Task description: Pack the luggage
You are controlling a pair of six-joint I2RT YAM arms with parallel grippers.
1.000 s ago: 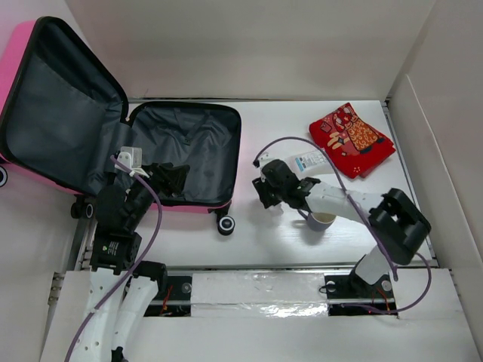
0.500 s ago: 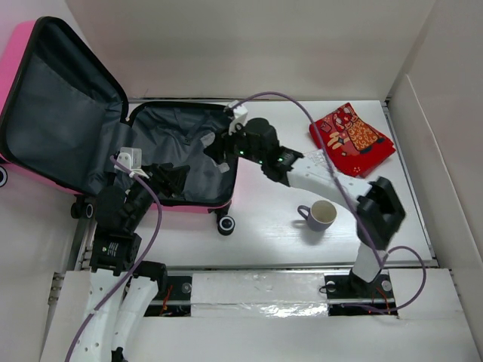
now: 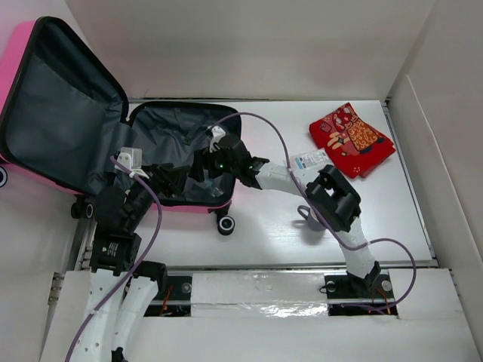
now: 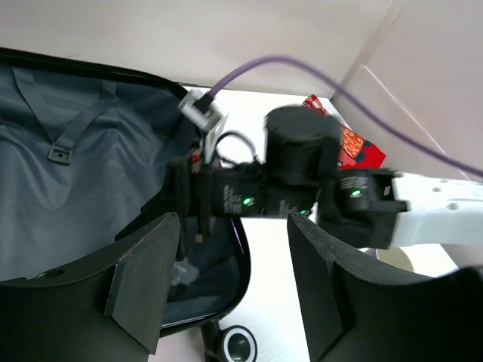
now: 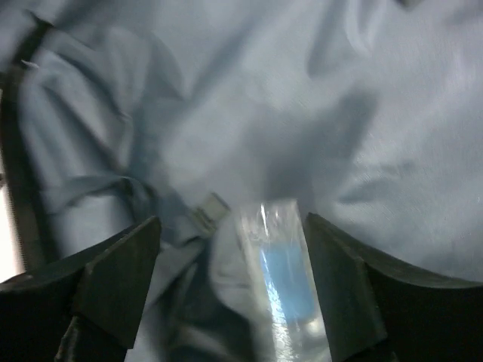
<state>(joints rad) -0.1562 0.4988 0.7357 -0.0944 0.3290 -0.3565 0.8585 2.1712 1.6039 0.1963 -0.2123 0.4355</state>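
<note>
Right wrist view: bottle (image 5: 275, 279) laid in suitcase (image 3: 173, 128), right hand (image 5: 230, 226) spread open around it.
Left hand (image 4: 234, 222) is held open, empty; the red pouch (image 3: 351, 138) is left unpacked on the desk (image 3: 264, 234).

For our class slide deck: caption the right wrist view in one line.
Right hand open over a clear, blue-labelled item lying on the luggage's grey lining.
</note>
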